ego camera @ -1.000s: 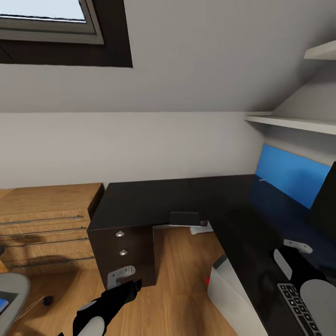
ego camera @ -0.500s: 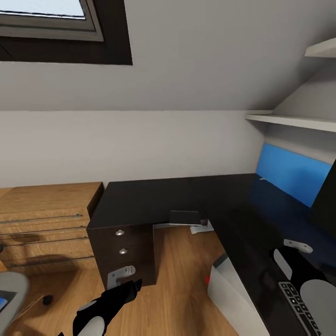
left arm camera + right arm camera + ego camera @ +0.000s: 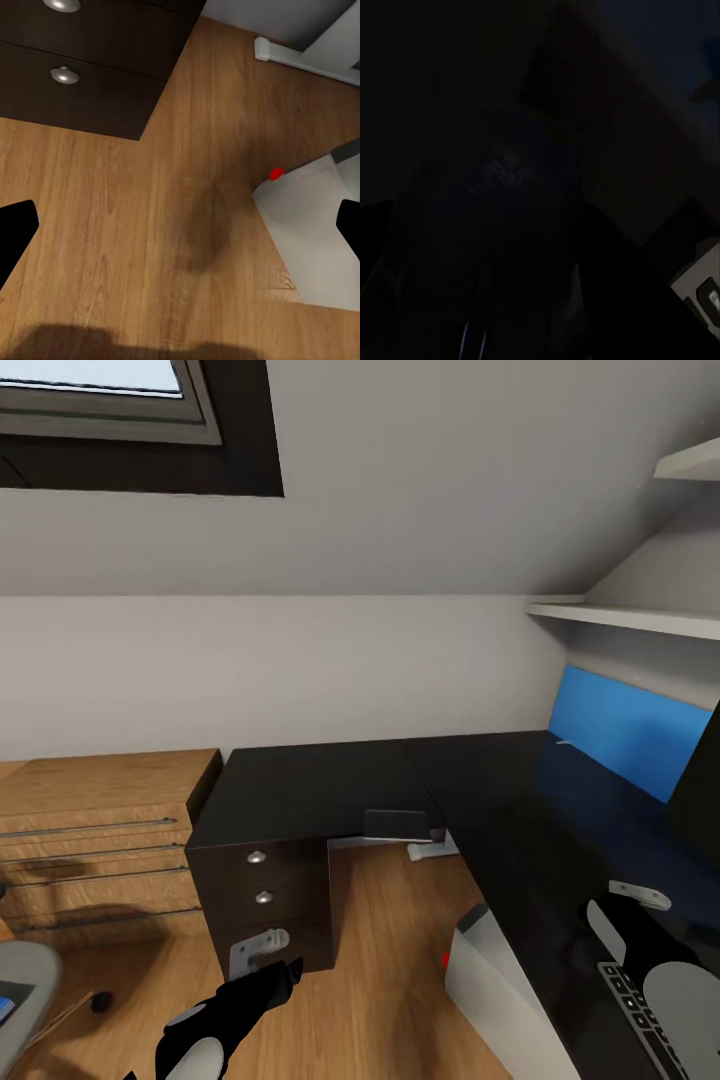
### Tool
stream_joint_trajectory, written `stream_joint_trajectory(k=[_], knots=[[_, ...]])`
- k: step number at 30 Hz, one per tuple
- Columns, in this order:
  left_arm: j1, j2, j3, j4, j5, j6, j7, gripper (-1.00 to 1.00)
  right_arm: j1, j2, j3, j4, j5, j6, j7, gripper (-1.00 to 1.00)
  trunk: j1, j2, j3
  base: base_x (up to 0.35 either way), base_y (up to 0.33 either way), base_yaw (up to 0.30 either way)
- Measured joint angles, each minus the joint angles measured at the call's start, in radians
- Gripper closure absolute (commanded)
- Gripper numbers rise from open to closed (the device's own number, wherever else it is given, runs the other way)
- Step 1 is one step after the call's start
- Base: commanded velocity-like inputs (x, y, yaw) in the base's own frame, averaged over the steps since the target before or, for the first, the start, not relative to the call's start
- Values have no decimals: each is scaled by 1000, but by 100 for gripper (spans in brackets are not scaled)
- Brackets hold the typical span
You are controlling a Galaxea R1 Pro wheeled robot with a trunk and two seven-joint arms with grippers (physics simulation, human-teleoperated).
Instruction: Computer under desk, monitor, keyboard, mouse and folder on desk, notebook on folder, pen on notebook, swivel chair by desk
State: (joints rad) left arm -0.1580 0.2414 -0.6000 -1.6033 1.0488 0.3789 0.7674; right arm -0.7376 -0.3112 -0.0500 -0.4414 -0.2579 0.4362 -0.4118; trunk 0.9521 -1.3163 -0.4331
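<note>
One L-shaped black worktop (image 3: 330, 790) spans the head view from centre to 4 o'clock; its near edge runs diagonally toward 5 o'clock. One blue panel (image 3: 625, 732) stands along its back at 3 o'clock, under two white wall shelves (image 3: 625, 620). One light-wood chest (image 3: 100, 830) with long bar handles stands at 9 o'clock, just beside the worktop's drawer unit (image 3: 262, 895), on which two round silver knobs (image 3: 257, 857) are visible. One white-grey case (image 3: 495, 985) with a red spot stands on the wood floor (image 3: 380, 960) under the worktop's near edge at 5 o'clock; open floor lies between it and the drawer unit. One grey rounded edge of the swivel chair (image 3: 22, 985) enters at 8 o'clock. One black slab, part of the monitor (image 3: 700, 785), is cut off at 3 o'clock. One keyboard (image 3: 640, 1020) lies on the worktop at 4 o'clock, its end just beside the right pincer (image 3: 625, 910), whose opening cannot be told; its wrist view is nearly black. The left pincer (image 3: 265, 960) hangs over the open floor at 7 o'clock, before the drawer unit; in its wrist view its two fingertips (image 3: 15, 232) stand wide apart, holding nothing.
</note>
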Motion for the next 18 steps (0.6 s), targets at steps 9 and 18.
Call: stream_joint_trajectory(k=[9, 18], knots=[[0, 0, 1, 0, 0, 0, 0, -100, 0, 0, 0, 0, -3, 0, -2, -100, 0, 0, 0, 0, 0, 0], [0, 0, -2, 0, 0, 0, 0, -100, 0, 0, 0, -1, -3, -1, -2, -100, 0, 0, 0, 0, 0, 0]])
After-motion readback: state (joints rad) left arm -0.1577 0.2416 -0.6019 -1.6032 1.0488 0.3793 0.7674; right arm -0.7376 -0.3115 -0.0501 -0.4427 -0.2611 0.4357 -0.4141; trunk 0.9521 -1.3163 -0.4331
